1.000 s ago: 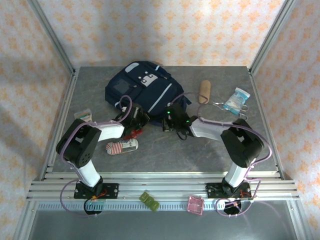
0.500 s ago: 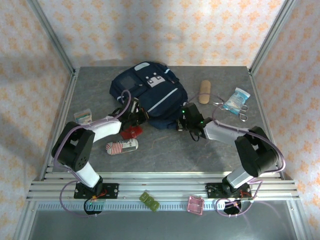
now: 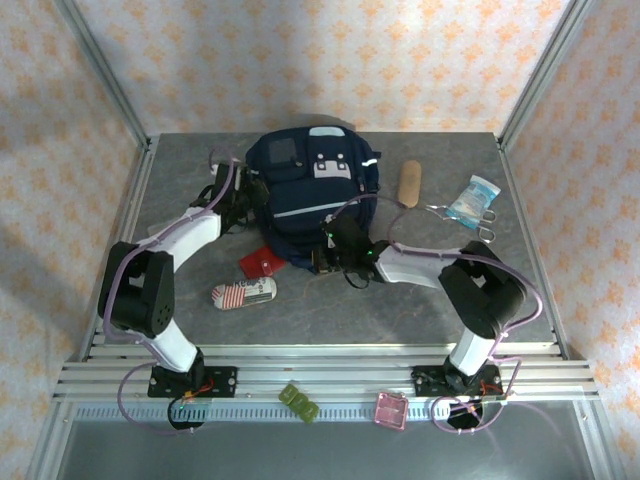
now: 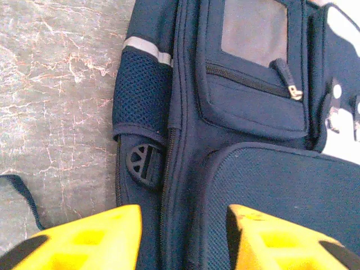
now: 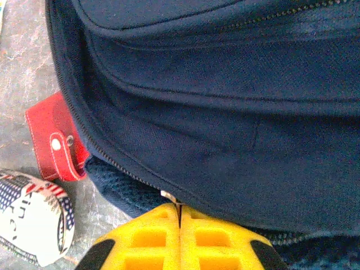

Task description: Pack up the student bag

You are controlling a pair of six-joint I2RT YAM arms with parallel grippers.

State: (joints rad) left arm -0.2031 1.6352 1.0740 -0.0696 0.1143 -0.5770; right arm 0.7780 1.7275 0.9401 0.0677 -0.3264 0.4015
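Flag-print pouch (image 5: 31, 216): partial lettering, roughly "ine"; rest unreadable.

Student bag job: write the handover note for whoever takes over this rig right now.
Left gripper: open, over the student bag at its side pocket, holding nothing.
Right gripper: shut at the zip line on the bag's near edge; whether it pinches the pull is unclear.
Bag lies mid-table, toward the back. Red wallet and flag-print case lie in front of it; tan item and packet to its right.
Done: nothing visibly packed. Left: open the bag, load the loose items, zip it.
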